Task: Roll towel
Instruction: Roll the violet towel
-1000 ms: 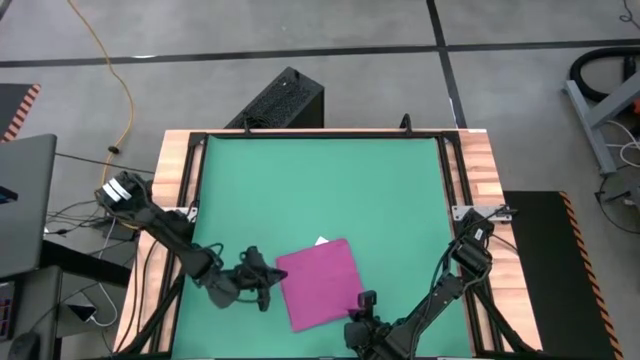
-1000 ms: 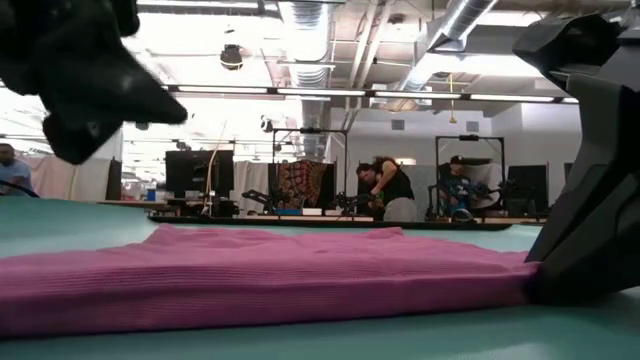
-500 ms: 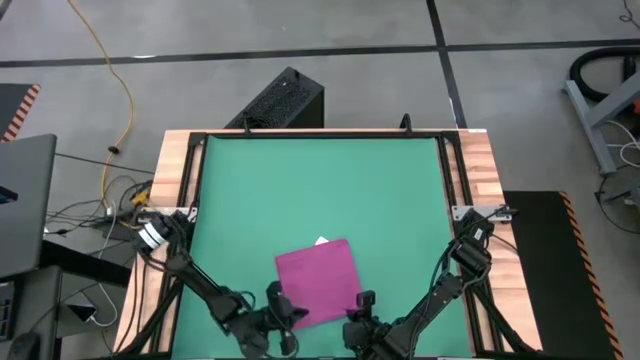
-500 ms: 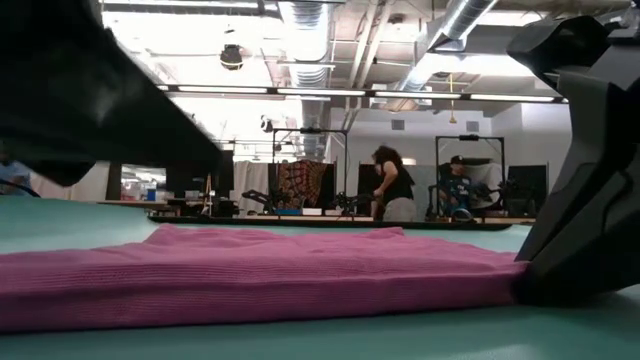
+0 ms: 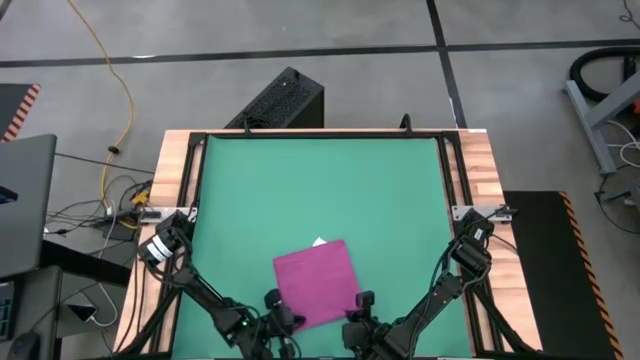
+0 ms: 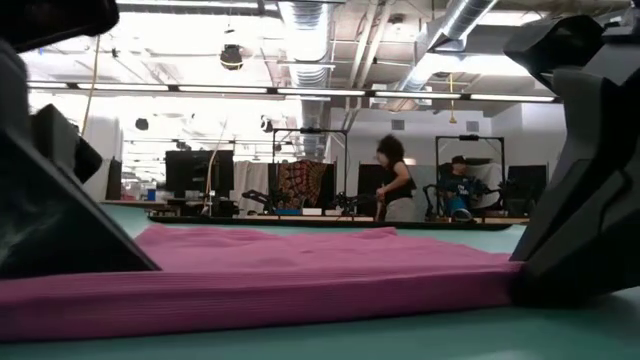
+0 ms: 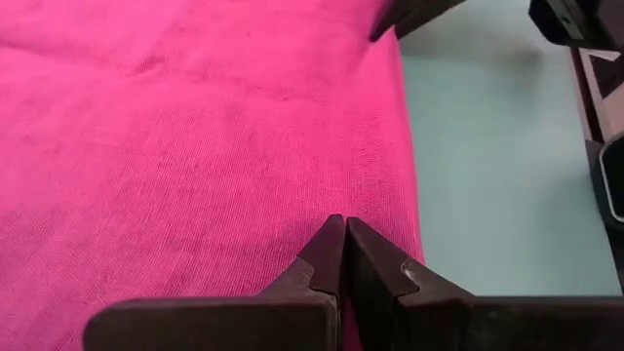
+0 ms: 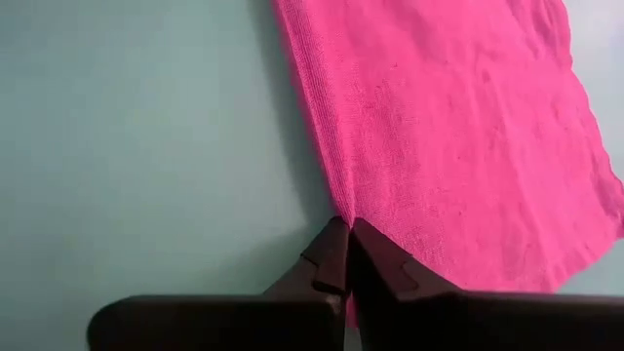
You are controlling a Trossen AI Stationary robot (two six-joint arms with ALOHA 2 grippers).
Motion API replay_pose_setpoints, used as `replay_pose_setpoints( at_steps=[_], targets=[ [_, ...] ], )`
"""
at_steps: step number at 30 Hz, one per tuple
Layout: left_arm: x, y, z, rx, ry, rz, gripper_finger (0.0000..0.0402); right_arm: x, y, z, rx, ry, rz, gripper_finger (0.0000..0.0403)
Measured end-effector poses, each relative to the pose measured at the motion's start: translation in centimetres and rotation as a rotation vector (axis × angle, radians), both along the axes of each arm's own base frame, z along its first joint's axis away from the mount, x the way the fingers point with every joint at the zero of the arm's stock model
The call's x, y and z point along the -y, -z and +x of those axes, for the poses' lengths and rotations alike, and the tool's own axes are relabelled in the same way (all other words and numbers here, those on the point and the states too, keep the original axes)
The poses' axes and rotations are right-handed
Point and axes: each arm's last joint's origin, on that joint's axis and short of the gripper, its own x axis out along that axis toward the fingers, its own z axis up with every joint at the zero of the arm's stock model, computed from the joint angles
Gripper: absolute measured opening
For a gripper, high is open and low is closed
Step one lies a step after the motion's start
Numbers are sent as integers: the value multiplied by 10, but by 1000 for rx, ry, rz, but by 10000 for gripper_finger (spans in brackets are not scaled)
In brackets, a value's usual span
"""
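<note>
The magenta towel (image 5: 318, 283) lies flat on the green mat (image 5: 320, 190) near the table's near edge, its white tag (image 5: 319, 241) at the far edge. My left gripper (image 5: 286, 319) is shut, with its tips on the towel's near left corner; they show low beside the cloth in the low view (image 6: 120, 262). My right gripper (image 5: 361, 301) is shut at the towel's right edge, close to the near right corner (image 6: 530, 275). My left gripper rests its shut fingertips (image 7: 344, 226) on top of the towel just inside the edge (image 7: 390, 210), slanting down from the near left. The towel lies flat under them. My right gripper has its shut fingertips (image 8: 343, 226) at the towel's right edge (image 8: 327, 171), slanting down from the near right. Whether cloth is between them I cannot tell.
Wooden rails (image 5: 175, 200) frame the mat on both sides. A black box (image 5: 280, 100) sits on the floor beyond the far edge, and a laptop (image 5: 25, 200) stands at the left. People (image 6: 392, 185) show far back in the room. Bare mat lies toward the far edge.
My left gripper has swung from the towel's left side toward the table's near edge and sunk down, ending with its shut tips on the towel's near left corner. The towel has stayed flat in place.
</note>
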Motion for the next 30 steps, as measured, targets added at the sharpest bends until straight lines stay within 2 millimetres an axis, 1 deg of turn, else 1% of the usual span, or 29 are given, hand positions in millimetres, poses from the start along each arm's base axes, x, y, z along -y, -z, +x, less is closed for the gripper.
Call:
replay_pose_setpoints(
  at_steps=[2, 4, 8, 11, 13, 15, 18, 21, 25, 30],
  targets=[
    [-2, 4, -4, -38, -11, 18, 0, -1, -2, -1, 9, -7, -10, 46],
    [-5, 7, -8, -80, -35, 28, 0, -6, -8, -2, 33, -18, -15, 60],
    [-9, 10, -15, -116, -83, 62, 0, -24, -24, -9, 71, -89, -32, 80],
    [-10, 10, -15, -129, -73, 79, 0, -34, -29, -18, 99, -129, -70, 86],
    [-10, 10, -15, -138, -60, 98, 0, -35, -30, -22, 159, -111, -133, 85],
    [-11, 11, -16, -144, -51, 114, 0, -29, -26, -23, 216, -72, -176, 81],
    [-10, 11, -17, -151, -35, 144, 0, -15, -12, -21, 247, -23, -230, 69],
    [-9, 12, -21, -152, -29, 174, 0, -4, 1, -18, 285, 34, -214, 60],
    [-7, 13, -25, -153, -25, 191, 0, -1, 15, -18, 295, 50, -153, 54],
    [-4, 14, -30, -141, -26, 200, 0, -4, 21, -24, 283, 43, -108, 53]
  ],
)
